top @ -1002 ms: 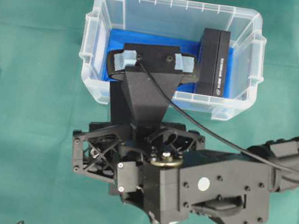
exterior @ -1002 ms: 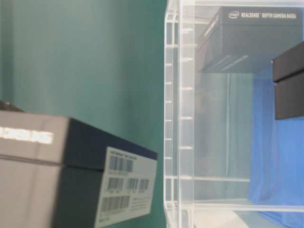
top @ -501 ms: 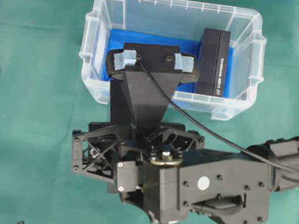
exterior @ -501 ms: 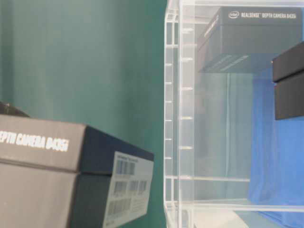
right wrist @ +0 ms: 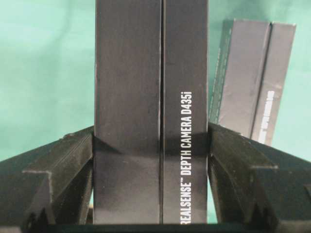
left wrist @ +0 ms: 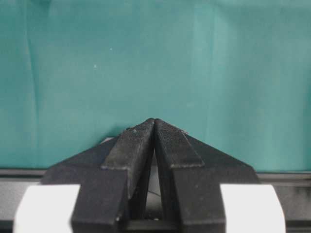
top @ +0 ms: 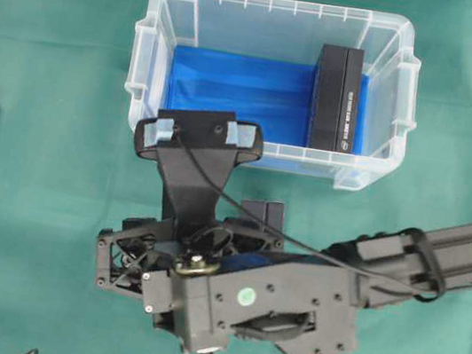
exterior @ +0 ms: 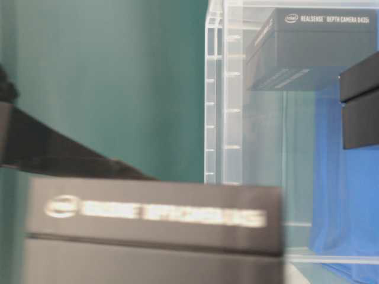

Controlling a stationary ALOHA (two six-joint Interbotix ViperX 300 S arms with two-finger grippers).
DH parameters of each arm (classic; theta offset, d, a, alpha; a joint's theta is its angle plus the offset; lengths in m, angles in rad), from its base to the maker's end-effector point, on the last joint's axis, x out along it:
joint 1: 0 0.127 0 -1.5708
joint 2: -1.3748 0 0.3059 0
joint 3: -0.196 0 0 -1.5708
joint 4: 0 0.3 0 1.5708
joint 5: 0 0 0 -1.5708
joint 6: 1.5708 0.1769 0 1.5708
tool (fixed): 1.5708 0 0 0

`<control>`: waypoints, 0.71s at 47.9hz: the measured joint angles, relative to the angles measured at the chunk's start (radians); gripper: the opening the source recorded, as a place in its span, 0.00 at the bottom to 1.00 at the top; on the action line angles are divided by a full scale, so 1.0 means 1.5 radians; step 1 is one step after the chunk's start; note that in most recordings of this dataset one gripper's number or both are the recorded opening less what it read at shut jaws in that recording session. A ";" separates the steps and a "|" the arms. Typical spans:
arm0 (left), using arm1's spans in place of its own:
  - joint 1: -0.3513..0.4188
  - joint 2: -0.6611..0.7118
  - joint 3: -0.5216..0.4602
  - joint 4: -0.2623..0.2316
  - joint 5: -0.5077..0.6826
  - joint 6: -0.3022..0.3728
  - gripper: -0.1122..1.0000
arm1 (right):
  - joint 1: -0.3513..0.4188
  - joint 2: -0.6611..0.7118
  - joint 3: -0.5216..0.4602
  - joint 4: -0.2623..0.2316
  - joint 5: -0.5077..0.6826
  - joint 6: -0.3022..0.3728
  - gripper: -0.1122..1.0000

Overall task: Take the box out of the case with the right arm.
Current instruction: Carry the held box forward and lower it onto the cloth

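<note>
Right gripper [right wrist: 151, 141]: clamped on a black box, one finger pressed flat on each broad side.
Held box [right wrist: 150, 97]: carried upright between the fingers, lettering "DEPTH CAMERA D435i" running along its edge; out of the case, on the near side of the case's front wall, green cloth beneath.
Height of held box: hard to call; blurred low in the foreground of the table-level view, clear of the case wall, touchdown not shown.
Right arm [top: 420, 260]: reaching in from the right of the case, wrist coming down just in front of the case's near wall.
Second box [right wrist: 252, 77]: seen past the held one in the right wrist view, with green cloth around it, so judged outside the case too.
Case [top: 280, 9]: sitting on the cloth beyond the wrist, blue bottom mostly bare on its left and middle.
Box inside [top: 336, 99]: lying along the case's right end, untouched by either gripper.
Left gripper [left wrist: 154, 126]: fingers together, tips meeting, nothing between them; only cloth ahead, no case in its view.
Done: grasp made, box lifted over the wall and out.
Left: setting it down in front of the case, letting go, pulling the arm away.
</note>
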 measured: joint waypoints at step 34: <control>0.000 0.000 0.000 0.000 0.000 0.000 0.12 | -0.014 0.010 0.238 0.080 -0.255 0.087 0.71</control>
